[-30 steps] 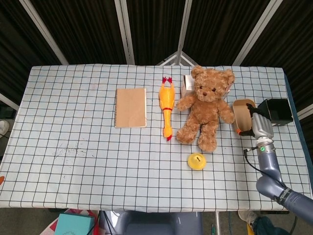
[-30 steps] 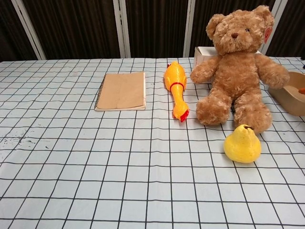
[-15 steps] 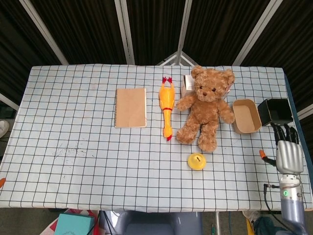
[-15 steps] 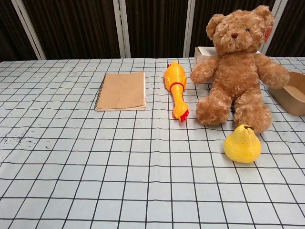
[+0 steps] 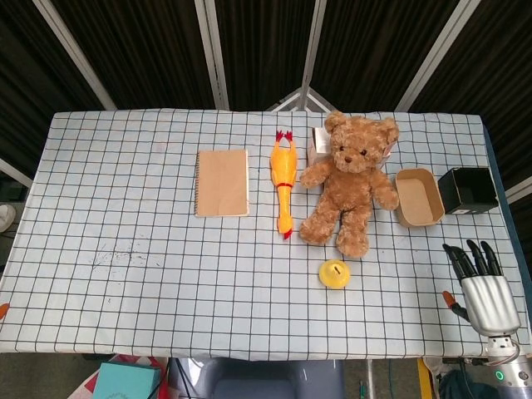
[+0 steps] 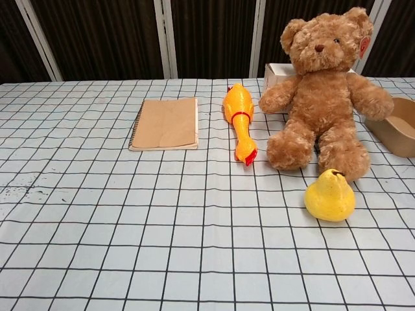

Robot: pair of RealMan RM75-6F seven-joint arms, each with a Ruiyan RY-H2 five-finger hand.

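My right hand hovers over the table's near right corner, fingers spread and pointing away from me, holding nothing. It is well clear of the tan tray and the black box beyond it. A brown teddy bear sits right of centre. A yellow pear-shaped toy lies in front of the bear. Only the orange thumb tip of my left hand shows, at the head view's left edge, and the chest view shows no hand at all.
A rubber chicken and a brown spiral notebook lie left of the bear. A white box stands behind it. The checked cloth covers the table. The tiny orange speck at the left edge is my left thumb tip.
My right hand has pulled back from over the tan tray toward the near right corner of the table. The objects have not moved.
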